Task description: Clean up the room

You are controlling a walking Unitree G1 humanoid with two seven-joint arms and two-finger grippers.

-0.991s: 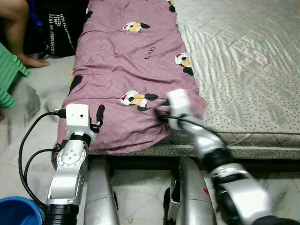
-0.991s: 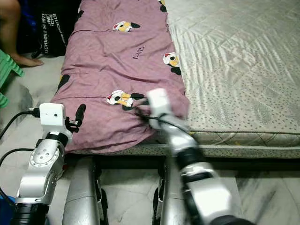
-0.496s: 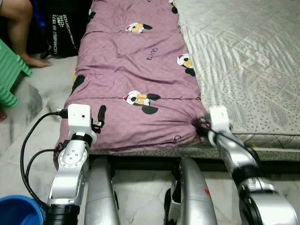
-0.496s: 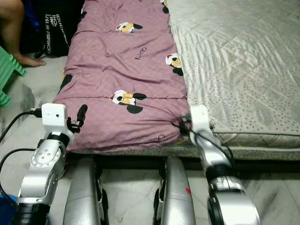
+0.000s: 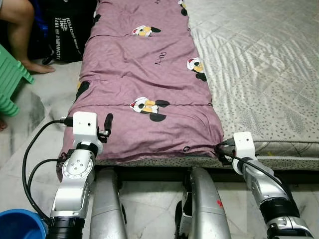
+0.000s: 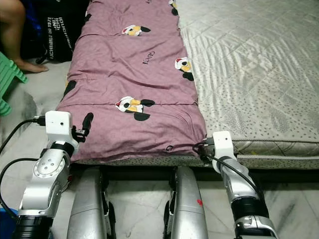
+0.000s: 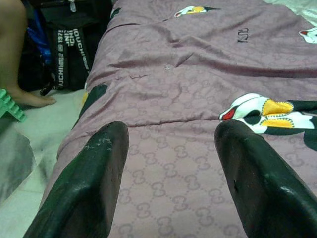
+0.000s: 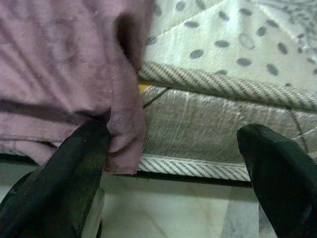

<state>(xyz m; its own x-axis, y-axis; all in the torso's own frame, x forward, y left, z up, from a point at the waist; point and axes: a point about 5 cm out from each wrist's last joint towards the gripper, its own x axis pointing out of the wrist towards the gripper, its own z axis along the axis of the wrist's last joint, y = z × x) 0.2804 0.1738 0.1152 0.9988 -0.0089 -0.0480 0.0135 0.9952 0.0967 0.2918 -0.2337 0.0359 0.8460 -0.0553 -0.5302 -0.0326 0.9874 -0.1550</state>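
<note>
**Grippers parted at the near edge of the bed**

The right gripper [image 8: 173, 163] sits at the near right corner of the purple blanket [image 5: 144, 74], fingers spread wide and holding nothing; one black finger [image 8: 64, 173] touches the soft, drooping corner fold. Behind it runs the mattress [image 5: 259, 64], quilted, pale and speckled, with a striped piped edge. The left gripper [image 7: 171, 173] hovers over the blanket's near left corner, its two blunt, scuffed black fingers well apart, gripping nothing. The blanket lies flat along the left side of the bed, its fabric faintly patterned with printed cartoon ducks. Far left, a black bag [image 5: 67, 30], a green stool [image 5: 11, 79] and a person's foot [image 5: 36, 65] rest on the marbled floor [image 5: 45, 94]. A blue bucket [image 5: 20, 225] sits near left.
</note>
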